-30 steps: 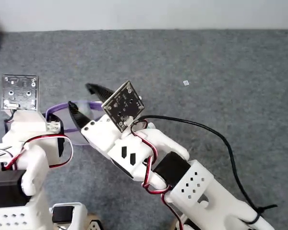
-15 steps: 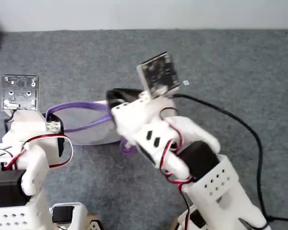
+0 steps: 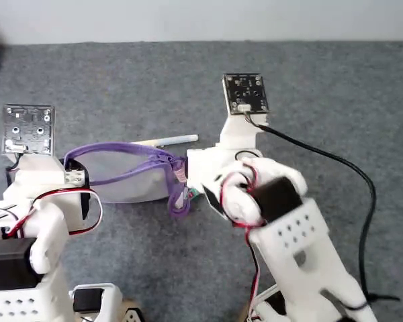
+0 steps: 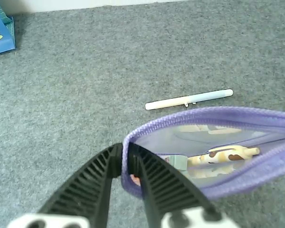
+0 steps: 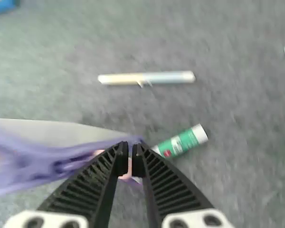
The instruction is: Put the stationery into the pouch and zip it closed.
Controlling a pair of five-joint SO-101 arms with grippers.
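The purple-trimmed clear pouch [image 3: 121,176] lies open on the grey mat. Inside the pouch [image 4: 218,142] are a spotted pen [image 4: 225,154] and other small pieces. My left gripper [image 4: 125,159] is shut on the rim at one end of the pouch, and it sits at the pouch's left end [image 3: 77,176] in the high view. My right gripper [image 5: 128,153] is shut on a pink tab at the pouch's [image 5: 42,142] other end, by the purple loop [image 3: 180,201]. A pale pen [image 3: 166,141] [image 4: 189,99] [image 5: 147,78] lies just beyond the pouch. A green tube [image 5: 180,141] rests close beside my right fingertips.
A blue box [image 4: 0,28] stands at the mat's far left corner. A small white scrap [image 3: 260,116] lies on the mat beyond the right arm. Open mat stretches to the right and far side.
My right arm has swung from above the middle of the pouch to its right end, and its open fingers have shut there. The left arm has kept still.
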